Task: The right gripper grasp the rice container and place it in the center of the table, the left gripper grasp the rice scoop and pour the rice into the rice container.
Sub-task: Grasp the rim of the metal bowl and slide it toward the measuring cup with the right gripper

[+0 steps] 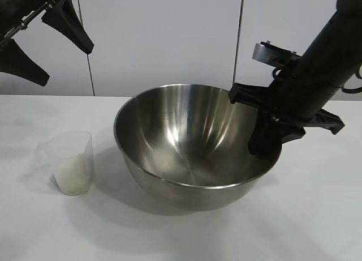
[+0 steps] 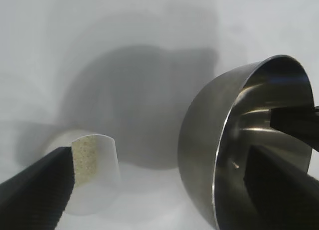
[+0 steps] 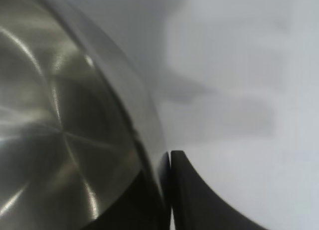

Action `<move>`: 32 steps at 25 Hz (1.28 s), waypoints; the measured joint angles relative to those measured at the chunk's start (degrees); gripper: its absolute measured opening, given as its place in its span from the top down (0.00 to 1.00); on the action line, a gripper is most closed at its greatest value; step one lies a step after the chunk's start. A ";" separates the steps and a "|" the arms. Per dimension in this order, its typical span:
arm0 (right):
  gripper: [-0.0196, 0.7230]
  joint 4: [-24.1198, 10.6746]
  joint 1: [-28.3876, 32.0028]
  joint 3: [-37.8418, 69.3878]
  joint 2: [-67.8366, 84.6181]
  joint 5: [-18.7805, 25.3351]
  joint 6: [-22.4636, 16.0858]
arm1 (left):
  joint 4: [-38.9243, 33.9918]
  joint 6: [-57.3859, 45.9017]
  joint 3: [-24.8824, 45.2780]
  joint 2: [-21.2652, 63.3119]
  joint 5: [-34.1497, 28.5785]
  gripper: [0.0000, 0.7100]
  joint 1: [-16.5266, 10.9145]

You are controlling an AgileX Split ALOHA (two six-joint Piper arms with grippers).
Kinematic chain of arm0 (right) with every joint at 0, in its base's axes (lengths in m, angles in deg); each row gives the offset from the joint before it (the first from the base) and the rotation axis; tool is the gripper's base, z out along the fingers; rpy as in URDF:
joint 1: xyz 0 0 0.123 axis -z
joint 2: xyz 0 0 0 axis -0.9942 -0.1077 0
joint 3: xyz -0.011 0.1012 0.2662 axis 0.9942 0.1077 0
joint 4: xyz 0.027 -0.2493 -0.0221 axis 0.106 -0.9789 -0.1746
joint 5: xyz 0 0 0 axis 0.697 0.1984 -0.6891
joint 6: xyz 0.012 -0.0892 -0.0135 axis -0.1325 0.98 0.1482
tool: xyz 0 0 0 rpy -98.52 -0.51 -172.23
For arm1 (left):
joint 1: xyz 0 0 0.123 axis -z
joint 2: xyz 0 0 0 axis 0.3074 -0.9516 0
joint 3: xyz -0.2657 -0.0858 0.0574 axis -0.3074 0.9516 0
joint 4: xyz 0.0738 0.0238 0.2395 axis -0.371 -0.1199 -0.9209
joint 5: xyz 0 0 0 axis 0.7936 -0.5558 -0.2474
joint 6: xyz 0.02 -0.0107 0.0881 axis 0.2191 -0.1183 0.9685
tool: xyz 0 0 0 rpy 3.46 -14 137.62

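Right pincer [image 1: 266,137] clamps the right rim of the rice container [image 1: 192,142], mid-table [image 1: 317,215]. Left pincer [image 1: 48,43] hangs apart, far left, above rice scoop [image 1: 70,162] w/ rice [image 1: 72,173].

Glossy steel rice container [image 1: 192,145] — translucent plastic rice scoop [image 1: 70,159] — matte table [image 1: 294,221].

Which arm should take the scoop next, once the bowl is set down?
Left. Its open tool hangs above the rice scoop, which stands on the table left of the rice container. The right tool is shut on the container's right-side rim.
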 joint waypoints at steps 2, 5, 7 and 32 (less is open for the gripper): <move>0.96 -0.45 -1.10 -2.49 -2.30 0.28 -1.34 | 0.00 0.00 0.00 0.00 0.01 0.06 0.00; 0.96 -2.58 -2.16 -5.55 -5.32 0.99 -3.42 | 0.00 0.00 0.00 0.00 0.01 0.06 0.00; 0.96 -3.79 -2.39 -6.58 -6.82 1.62 -4.00 | 0.00 0.00 0.00 0.00 0.01 0.06 0.00; 0.05 -18.58 1.41 -31.18 -7.77 25.91 -5.95 | 0.00 0.00 0.00 0.00 0.12 0.06 0.00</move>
